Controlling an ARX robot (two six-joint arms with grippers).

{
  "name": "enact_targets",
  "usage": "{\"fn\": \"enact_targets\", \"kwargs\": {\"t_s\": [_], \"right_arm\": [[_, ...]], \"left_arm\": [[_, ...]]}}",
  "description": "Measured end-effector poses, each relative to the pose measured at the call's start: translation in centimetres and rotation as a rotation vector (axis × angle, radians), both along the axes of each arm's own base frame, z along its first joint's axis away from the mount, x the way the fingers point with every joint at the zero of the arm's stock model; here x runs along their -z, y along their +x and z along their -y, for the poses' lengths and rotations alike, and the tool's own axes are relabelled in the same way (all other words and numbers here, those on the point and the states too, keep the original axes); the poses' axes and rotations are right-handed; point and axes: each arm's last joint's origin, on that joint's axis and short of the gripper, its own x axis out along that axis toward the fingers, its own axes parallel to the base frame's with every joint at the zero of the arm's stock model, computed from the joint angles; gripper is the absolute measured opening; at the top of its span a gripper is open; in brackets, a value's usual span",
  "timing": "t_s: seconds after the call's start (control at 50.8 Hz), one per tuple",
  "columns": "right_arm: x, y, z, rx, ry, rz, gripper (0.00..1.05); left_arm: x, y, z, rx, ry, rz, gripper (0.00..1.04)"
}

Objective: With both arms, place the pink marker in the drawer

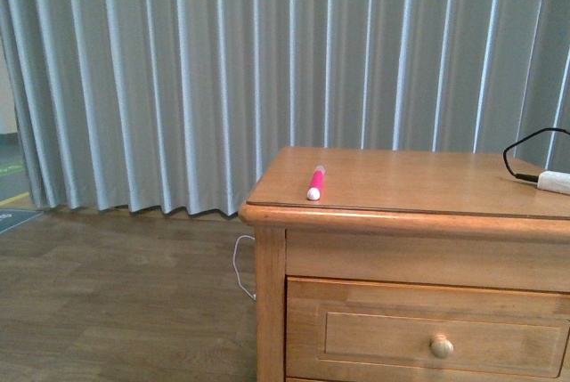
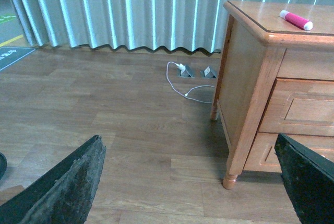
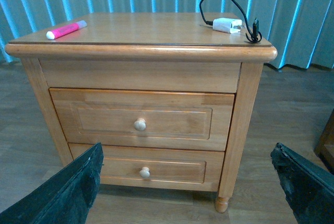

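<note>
To the left of the light-brown wooden cabinet (image 1: 401, 177), a thin white cable (image 1: 239, 266) loops over the brown plank floor (image 1: 116, 293), which runs back to a grey pleated curtain (image 1: 223, 70) behind the cabinet. On the cabinet's top, near its front left corner, the short bright-pink marker (image 1: 315, 182) lies flat, white cap toward the front edge, touching nothing else. Below the top, the wide wooden upper drawer (image 1: 356, 297) with a recessed panel is fully closed, with a round pale wooden knob (image 1: 441, 345) at its middle. The right wrist view shows a second, lower drawer (image 3: 172, 169) beneath it, also closed. At the cabinet top's far right lies a small white plug-like block (image 1: 554, 181) with a black cord curling off it, well apart from the marker.

The left gripper (image 2: 187, 138) sits low over the floor to the left of the cabinet, its rough black fingers (image 2: 68, 187) spread wide with nothing between them. The right gripper (image 3: 187, 147) faces the cabinet's front, and its fingers (image 3: 62, 192) are likewise spread wide and empty, clear of the drawers.
</note>
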Motion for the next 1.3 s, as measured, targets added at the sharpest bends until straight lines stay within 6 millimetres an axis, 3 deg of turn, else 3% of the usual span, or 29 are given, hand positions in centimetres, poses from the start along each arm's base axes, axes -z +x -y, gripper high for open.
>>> {"fn": "enact_targets", "kwargs": {"t_s": [0.728,0.827,1.004,1.122,1.299], "right_arm": [[0.0,0.0,0.0,0.0,0.0,0.0,0.96],[0.0,0.3,-0.1,-0.041,-0.005,-0.213,0.96],[-1.4,3.8,-1.2,-0.09,0.001,-0.299,0.96],[-1.8,7.1,-2.4,-0.112,0.003,-0.323,0.96],[-0.7,13.5,-5.3,-0.116,0.013,-0.382,0.96]], "left_arm": [[0.0,0.0,0.0,0.0,0.0,0.0,0.98],[0.0,0.0,0.0,0.0,0.0,0.0,0.98],[0.0,0.0,0.0,0.0,0.0,0.0,0.98],[0.0,0.0,0.0,0.0,0.0,0.0,0.98],[0.0,0.0,0.0,0.0,0.0,0.0,0.98]]}}
